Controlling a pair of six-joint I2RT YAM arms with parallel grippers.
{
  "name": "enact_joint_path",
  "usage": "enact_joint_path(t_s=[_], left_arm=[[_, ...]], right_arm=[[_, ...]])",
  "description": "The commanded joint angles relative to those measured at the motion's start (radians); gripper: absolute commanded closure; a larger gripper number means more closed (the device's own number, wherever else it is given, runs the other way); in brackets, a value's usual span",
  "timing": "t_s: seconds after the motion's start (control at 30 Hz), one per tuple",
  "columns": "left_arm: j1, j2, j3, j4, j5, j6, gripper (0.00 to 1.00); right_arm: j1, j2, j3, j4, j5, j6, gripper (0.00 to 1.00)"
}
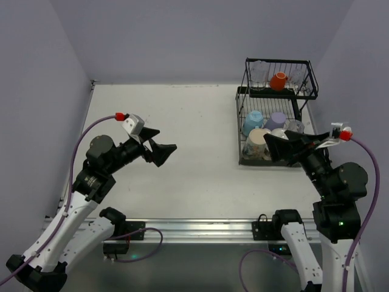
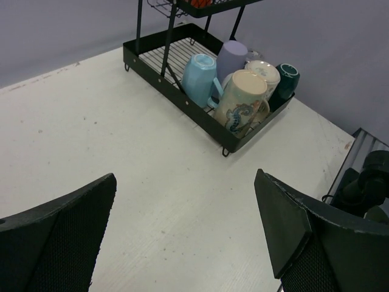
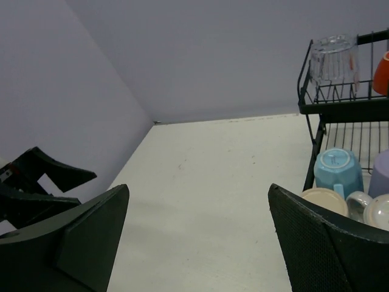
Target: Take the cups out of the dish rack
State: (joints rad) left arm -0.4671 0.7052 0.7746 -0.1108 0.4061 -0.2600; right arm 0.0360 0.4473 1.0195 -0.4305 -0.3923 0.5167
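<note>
The black wire dish rack stands at the back right of the table. Its upper basket holds an orange-red cup and clear glasses. Its lower tray holds a light blue cup, a lavender cup, a beige mug and a white cup. My left gripper is open and empty above the table's middle, well left of the rack. My right gripper is open and empty high in front of the rack, well above the beige mug.
In the left wrist view the rack's tray wall lies ahead with the seahorse-printed beige mug and a dark green cup. The right wrist view shows the lavender walls and the rack at right.
</note>
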Motion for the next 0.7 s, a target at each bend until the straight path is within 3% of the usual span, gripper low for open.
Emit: enact_joint_path(t_s=[0.0, 0.4, 0.67], left_arm=[[-0.001, -0.012, 0.003, -0.046, -0.026, 0.025, 0.0], [-0.001, -0.044, -0.072, -0.044, -0.128, 0.022, 0.0], [-0.005, -0.069, -0.075, -0.075, -0.187, 0.03, 0.0]], right_arm=[[-0.005, 0.063, 0.06, -0.071, 0.119, -0.03, 0.01], [-0.001, 0.339, 0.215, -0.056, 0.248, -0.075, 0.01], [0.14, 0.649, 0.427, -0.057, 0.48, -0.211, 0.01]])
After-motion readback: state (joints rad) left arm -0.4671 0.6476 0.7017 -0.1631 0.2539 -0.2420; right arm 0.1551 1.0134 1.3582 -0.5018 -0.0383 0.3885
